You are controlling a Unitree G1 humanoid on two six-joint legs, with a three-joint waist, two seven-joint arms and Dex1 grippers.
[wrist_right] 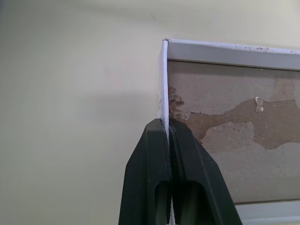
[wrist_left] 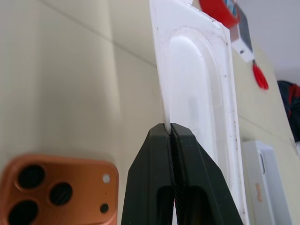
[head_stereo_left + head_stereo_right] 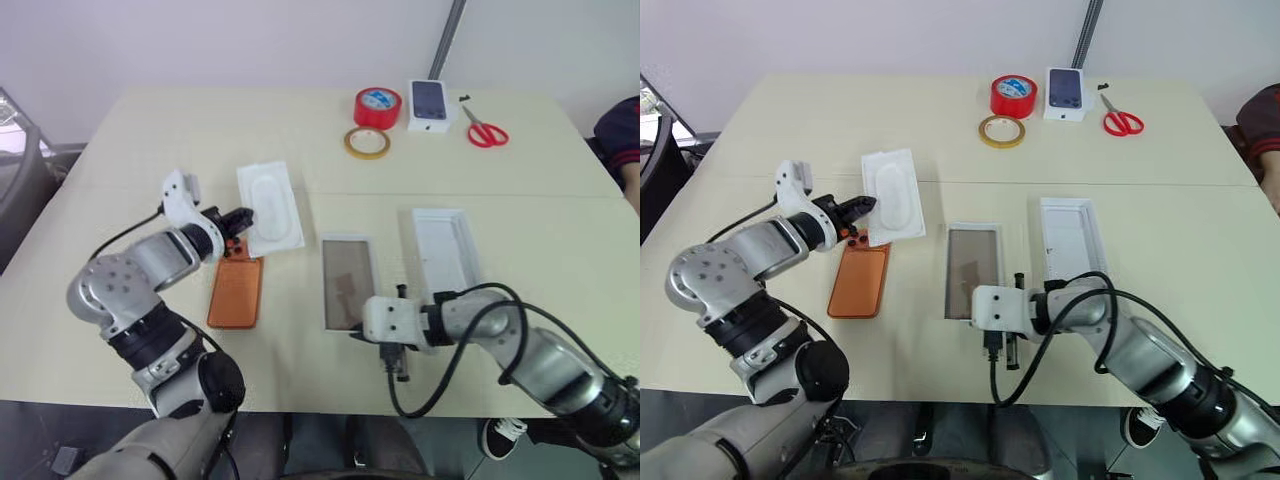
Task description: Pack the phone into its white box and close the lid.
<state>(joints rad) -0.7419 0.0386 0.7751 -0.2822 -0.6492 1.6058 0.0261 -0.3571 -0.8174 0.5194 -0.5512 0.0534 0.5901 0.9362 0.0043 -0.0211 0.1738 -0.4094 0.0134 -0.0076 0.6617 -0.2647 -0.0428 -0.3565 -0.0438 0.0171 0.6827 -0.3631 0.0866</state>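
The orange phone [image 3: 236, 292] lies back up on the table, its camera bump [image 2: 56, 192] toward the far end. Just beyond it is a white insert [image 3: 270, 208] with a phone-shaped recess. My left gripper [image 2: 171, 129] is shut on that insert's left edge. To the phone's right, the white box [image 3: 347, 238] lies open, showing a brownish inside. My right gripper [image 1: 166, 123] is shut on the box's thin rim [image 1: 234, 49] near its front left corner. The white lid [image 3: 443, 250] rests inside up to the right of the box.
At the table's far side stand a red tape roll [image 3: 378, 107], a yellow tape ring [image 3: 367, 143], a small white carton [image 3: 430, 105] printed with a dark phone, and red scissors [image 3: 486, 132]. A person's sleeve [image 3: 622, 135] shows at the right edge.
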